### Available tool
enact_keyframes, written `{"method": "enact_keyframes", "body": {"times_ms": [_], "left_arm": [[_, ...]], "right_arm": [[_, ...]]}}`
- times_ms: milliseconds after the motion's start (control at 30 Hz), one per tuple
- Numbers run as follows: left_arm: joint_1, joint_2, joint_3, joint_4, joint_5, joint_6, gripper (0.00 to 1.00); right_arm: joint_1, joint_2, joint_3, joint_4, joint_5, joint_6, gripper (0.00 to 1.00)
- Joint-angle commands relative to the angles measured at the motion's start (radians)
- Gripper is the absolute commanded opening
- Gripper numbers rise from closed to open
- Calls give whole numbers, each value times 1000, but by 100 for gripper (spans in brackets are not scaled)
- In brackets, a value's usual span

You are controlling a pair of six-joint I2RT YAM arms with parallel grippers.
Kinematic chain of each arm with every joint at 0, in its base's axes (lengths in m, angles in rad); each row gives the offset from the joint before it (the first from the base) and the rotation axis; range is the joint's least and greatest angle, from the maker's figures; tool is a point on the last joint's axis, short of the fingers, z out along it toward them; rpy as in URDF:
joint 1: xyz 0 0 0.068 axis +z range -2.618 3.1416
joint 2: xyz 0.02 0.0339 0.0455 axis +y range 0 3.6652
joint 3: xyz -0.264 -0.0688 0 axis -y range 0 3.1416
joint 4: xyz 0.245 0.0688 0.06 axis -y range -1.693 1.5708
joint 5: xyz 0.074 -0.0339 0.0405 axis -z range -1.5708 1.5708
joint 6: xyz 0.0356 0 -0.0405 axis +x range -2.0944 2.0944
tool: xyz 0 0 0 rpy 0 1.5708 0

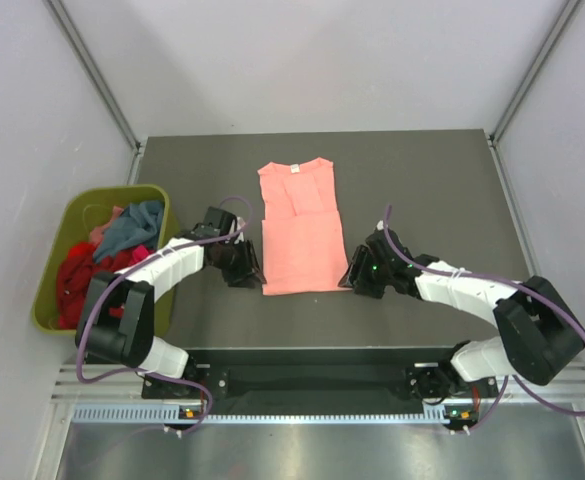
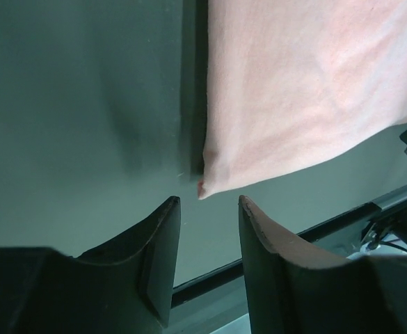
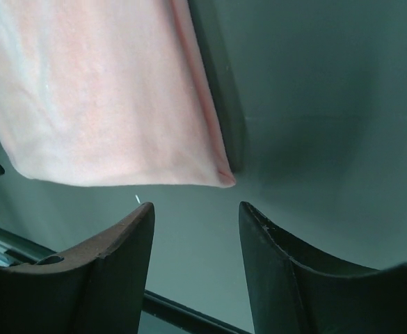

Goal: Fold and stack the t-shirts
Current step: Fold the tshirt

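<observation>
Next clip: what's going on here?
Two robot arms are working on a salmon-pink t-shirt lying flat on the dark table, its sleeves already folded in to make a narrow strip. The left gripper and right gripper sit open at the shirt's two near corners, holding nothing. A red shirt and a teal shirt lie in the olive-green bin at the left.

The t-shirt [image 1: 297,240] lies in the middle of the desk [image 1: 422,180], collar toward the far edge and hem toward the arms. The left tool [image 2: 206,209] sits just beside its near left corner and the right tool [image 3: 196,216] just beside its near right corner, neither touching it. The bin [image 1: 47,300] stands at the desk's left edge, with other t-shirts [image 1: 102,255] heaped in it.
</observation>
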Motion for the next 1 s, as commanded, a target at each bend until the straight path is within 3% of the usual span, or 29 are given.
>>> {"method": "enact_keyframes", "body": {"times_ms": [0, 267, 767, 867, 933, 967], "left_arm": [[3, -19, -28, 104, 65, -39, 44], [1, -13, -73, 121, 42, -41, 45], [0, 22, -148, 199, 72, -55, 36], [0, 33, -148, 219, 89, -44, 21], [0, 41, -144, 228, 108, -33, 0], [0, 47, -140, 229, 111, -31, 0]], "right_arm": [[11, 12, 2, 39, 45, 46, 52], [11, 21, -31, 56, 76, 66, 50], [11, 73, -64, 135, 62, 26, 24], [11, 55, -79, 128, 76, 23, 15], [11, 36, -82, 118, 108, 18, 6], [11, 32, -83, 115, 114, 8, 3]]}}
